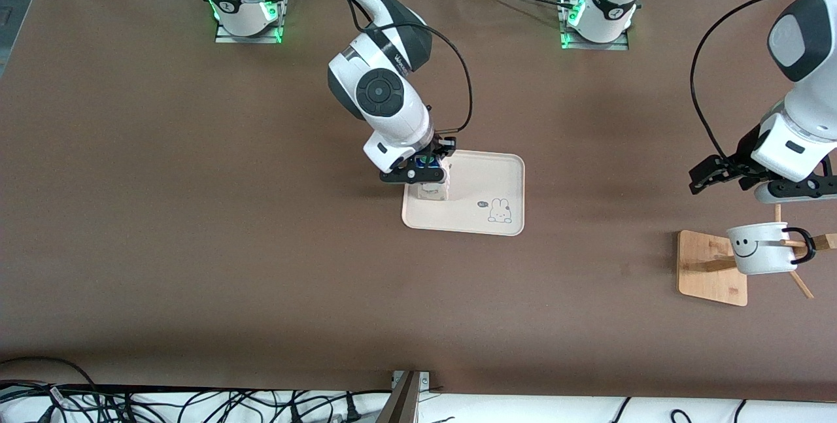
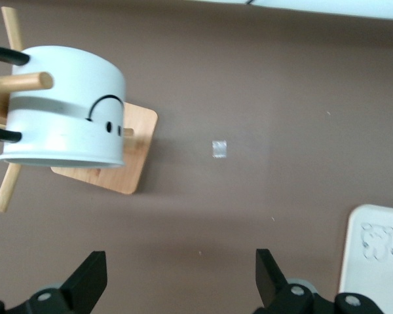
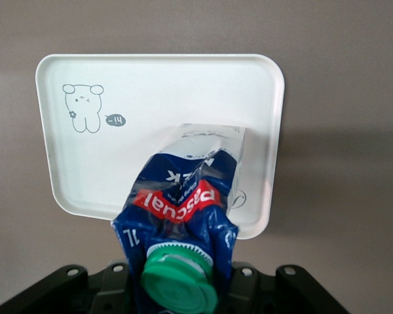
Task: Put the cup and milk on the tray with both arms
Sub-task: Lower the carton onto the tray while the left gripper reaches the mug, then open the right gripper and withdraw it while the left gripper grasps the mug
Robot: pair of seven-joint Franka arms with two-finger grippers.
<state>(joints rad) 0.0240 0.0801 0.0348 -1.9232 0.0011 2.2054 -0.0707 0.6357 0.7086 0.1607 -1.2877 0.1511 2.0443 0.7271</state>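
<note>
The milk [image 3: 183, 196] carries "Pascual" in white on a red band; the tray [image 3: 183, 91] carries a small dark oval label reading "14"

A brown tabletop [image 1: 196, 214] with a cream tray and a wooden rack base lying on it.

My right claw [image 1: 425, 171] hangs over the tray [image 1: 487, 178], at the edge of it toward my right arm's end; the tray lies flat on the tabletop near the middle, its bunny drawing at the corner away from that claw. My left claw [image 1: 719, 174] hangs over bare brown surface, with the square wooden rack base [image 1: 703, 269] resting on the tabletop just beside and below it, toward my left arm's end. Tray and rack base lie well apart, with only brown tabletop between them.
</note>
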